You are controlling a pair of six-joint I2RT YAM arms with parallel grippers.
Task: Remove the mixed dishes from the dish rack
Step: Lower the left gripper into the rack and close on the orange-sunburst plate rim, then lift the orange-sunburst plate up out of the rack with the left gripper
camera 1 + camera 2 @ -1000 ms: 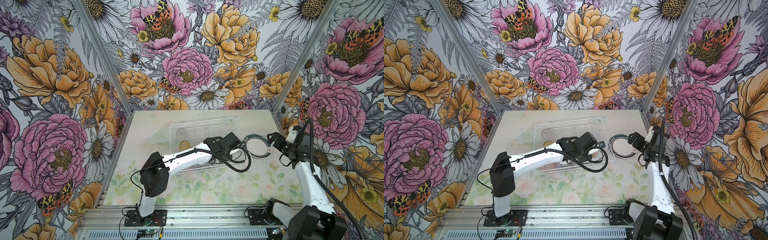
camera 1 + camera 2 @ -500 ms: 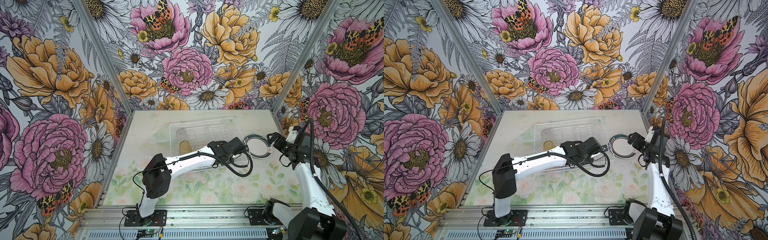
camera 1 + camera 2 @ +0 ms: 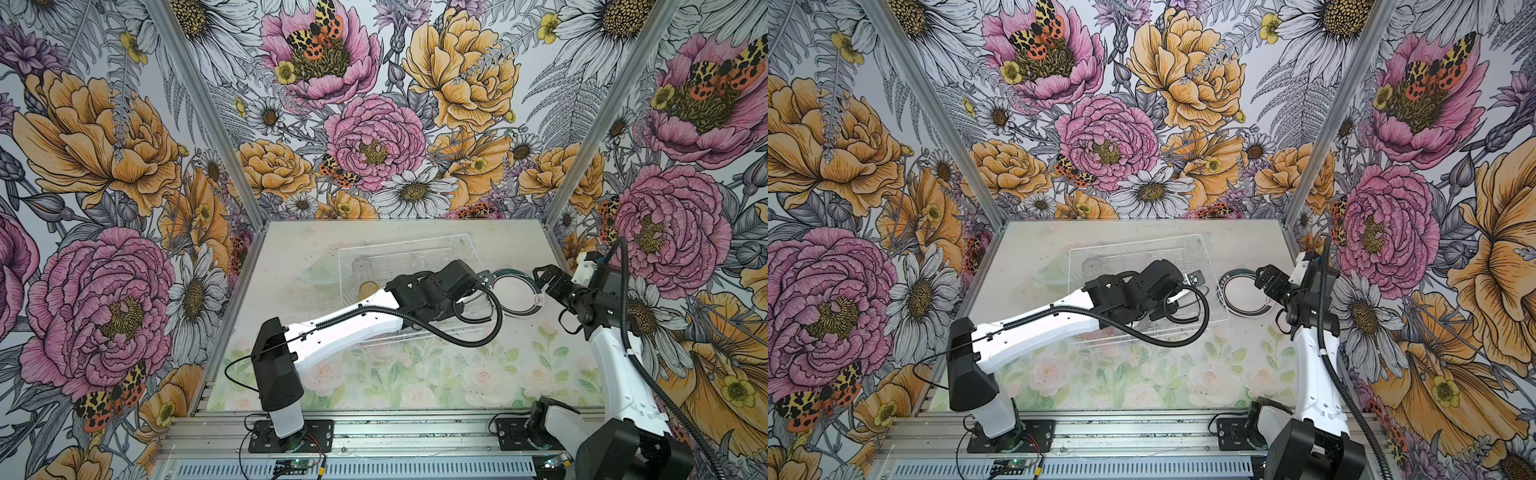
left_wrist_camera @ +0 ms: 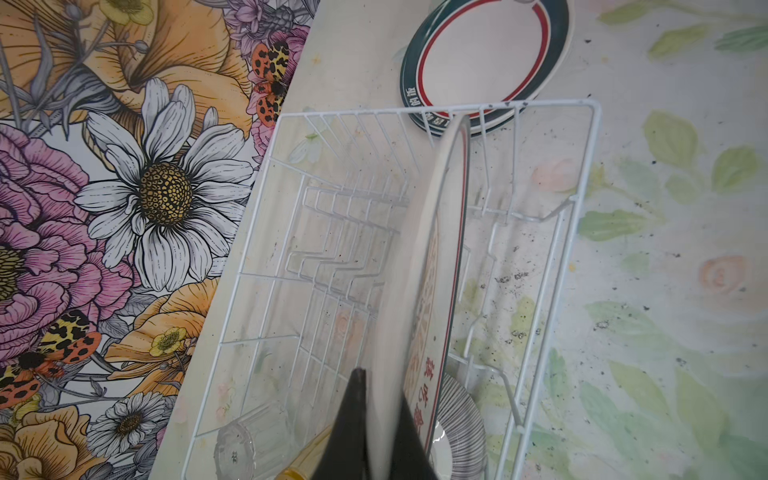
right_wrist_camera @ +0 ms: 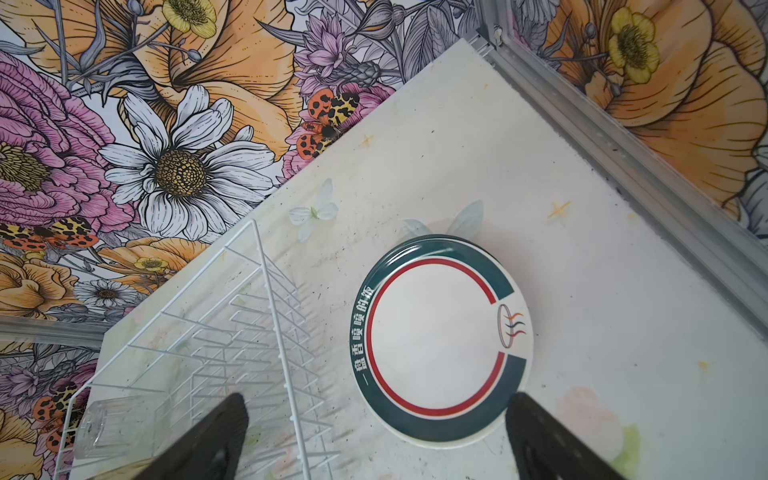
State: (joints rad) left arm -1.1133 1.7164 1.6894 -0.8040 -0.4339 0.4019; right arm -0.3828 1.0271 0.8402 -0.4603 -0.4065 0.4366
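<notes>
The white wire dish rack point(image 3: 399, 245) point(image 3: 1133, 243) point(image 4: 353, 111) sits mid-table. My left gripper point(image 4: 380, 415) point(image 3: 484, 277) is shut on the rim of a plate point(image 4: 419, 257) with orange print, which I am lifting up out of the rack. Near it in the rack are a clear tumbler point(image 4: 237, 449), an amber tumbler point(image 4: 307, 457) point(image 3: 368, 287) and a striped bowl point(image 4: 461, 424). A stack of dark-rimmed plates point(image 3: 515, 291) point(image 3: 1246, 293) point(image 5: 436, 345) lies flat on the table right of the rack. My right gripper point(image 5: 378, 401) point(image 3: 544, 276) hovers open over it, holding nothing.
A faint printed pattern shows on the table left of the rack. Floral walls close in the table on three sides, with a metal corner post point(image 5: 623, 137) near the plate stack. The left arm's cable point(image 3: 478, 332) loops over the rack's front right.
My left wrist has risen over the rack. The right arm and the plate stack have not moved.
</notes>
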